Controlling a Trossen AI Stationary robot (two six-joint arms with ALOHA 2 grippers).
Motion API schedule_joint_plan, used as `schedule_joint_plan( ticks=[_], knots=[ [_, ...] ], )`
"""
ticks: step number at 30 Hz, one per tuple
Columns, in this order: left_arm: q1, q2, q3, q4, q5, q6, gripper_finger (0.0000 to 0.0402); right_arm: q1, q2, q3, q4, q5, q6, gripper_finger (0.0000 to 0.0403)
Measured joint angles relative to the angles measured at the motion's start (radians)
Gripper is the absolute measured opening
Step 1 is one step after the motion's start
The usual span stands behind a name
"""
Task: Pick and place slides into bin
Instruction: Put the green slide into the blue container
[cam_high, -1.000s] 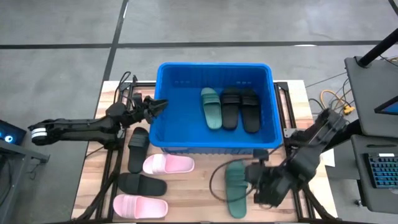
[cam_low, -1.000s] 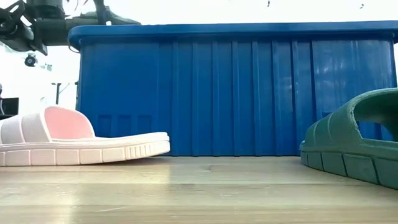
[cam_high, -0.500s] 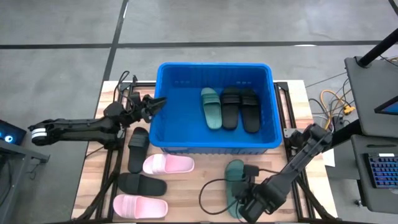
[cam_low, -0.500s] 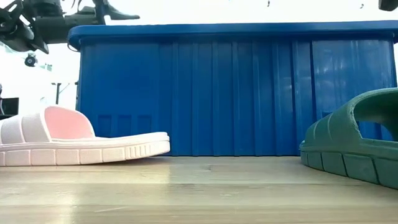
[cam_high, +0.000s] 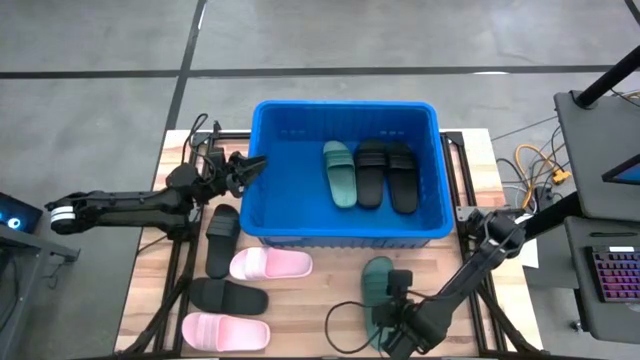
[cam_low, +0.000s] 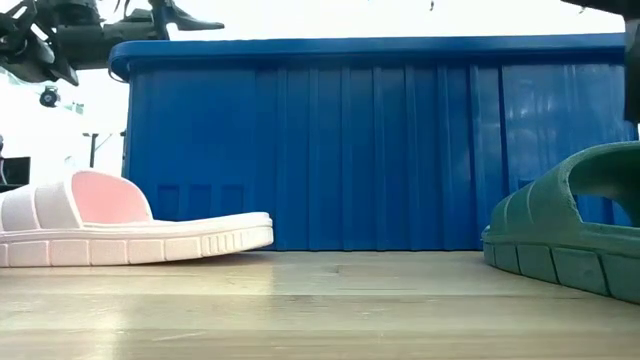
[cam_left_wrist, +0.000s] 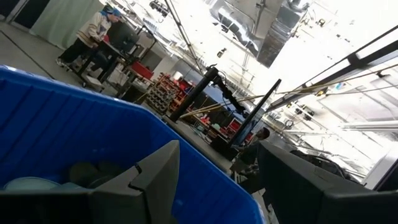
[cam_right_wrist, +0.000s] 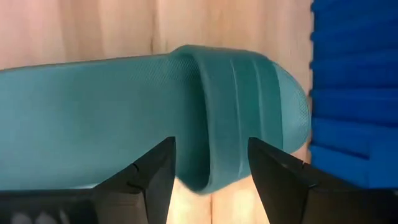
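Note:
The blue bin (cam_high: 345, 215) stands mid-table and holds one dark green slide (cam_high: 340, 172) and two black slides (cam_high: 386, 174). On the table to its near left lie two black slides (cam_high: 221, 240) (cam_high: 228, 296) and two pale pink slides (cam_high: 271, 264) (cam_high: 225, 331). A second dark green slide (cam_high: 377, 282) lies sole-down near the bin's near right corner. My right gripper (cam_right_wrist: 211, 168) is open just above this slide, near its strap (cam_right_wrist: 242, 118). My left gripper (cam_high: 250, 163) is open and empty over the bin's left rim.
A black cable of my right arm loops in the air beside the green slide. The bin's near wall (cam_low: 380, 140) stands close behind both the pink slide (cam_low: 130, 225) and the green slide (cam_low: 570, 235). People and workbenches show in the room beyond (cam_left_wrist: 99, 31).
My right gripper has gone toward the table's near left and down, ending over the green slide on the table. The slides have stayed where they were.

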Motion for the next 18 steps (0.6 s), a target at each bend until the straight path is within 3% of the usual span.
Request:
schedule_joint_plan(
  ticks=[11, 18],
  knots=[
    [0.000, 0.001, 0.000, -0.002, 0.015, 0.001, 0.0201, 0.000, 0.057, -0.032, 0.011, 0.046, -0.029, 0.0191],
    [0.000, 0.001, 0.000, -0.002, 0.018, 0.001, 0.0201, 0.000, 0.075, -0.044, 0.007, 0.112, 0.055, 0.0174]
  ],
)
